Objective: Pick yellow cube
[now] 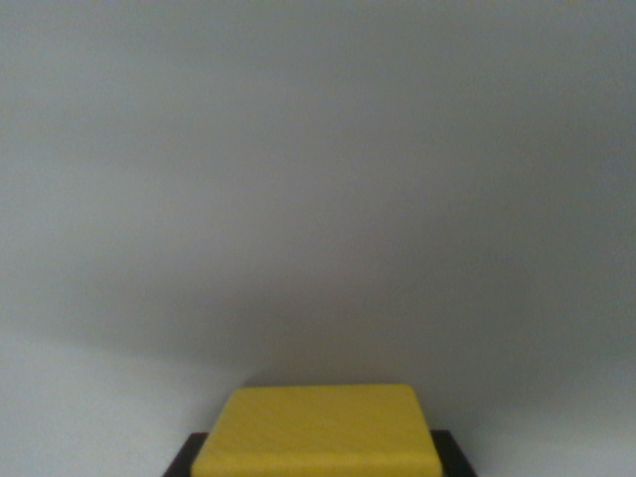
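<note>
The yellow cube fills the bottom middle of the wrist view, very close to the camera and blurred, with its top face showing. Dark fingers stand against its left and right sides at the bottom edge. My gripper looks shut on the cube, with no gap showing between either finger and the cube. The cube's lower part and most of the fingers are cut off by the frame edge.
A plain pale grey surface takes up everything else in view. A soft shadow lies on it just behind the cube. No other objects or edges show.
</note>
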Controlling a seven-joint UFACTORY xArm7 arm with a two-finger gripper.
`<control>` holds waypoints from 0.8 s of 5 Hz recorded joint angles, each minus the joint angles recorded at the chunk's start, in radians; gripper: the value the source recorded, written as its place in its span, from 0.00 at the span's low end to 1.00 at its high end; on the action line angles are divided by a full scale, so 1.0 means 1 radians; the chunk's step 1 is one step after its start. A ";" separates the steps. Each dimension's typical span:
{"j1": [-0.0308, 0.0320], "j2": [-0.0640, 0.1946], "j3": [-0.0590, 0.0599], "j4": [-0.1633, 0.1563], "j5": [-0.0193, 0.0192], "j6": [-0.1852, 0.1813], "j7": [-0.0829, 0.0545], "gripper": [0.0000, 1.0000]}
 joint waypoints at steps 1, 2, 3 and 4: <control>-0.0001 -0.003 0.000 0.005 0.0003 0.008 0.000 1.00; -0.0001 -0.003 0.000 0.005 0.0003 0.008 0.000 1.00; -0.0003 -0.007 0.000 0.012 0.0008 0.019 0.000 1.00; -0.0003 -0.007 0.000 0.012 0.0008 0.019 0.000 1.00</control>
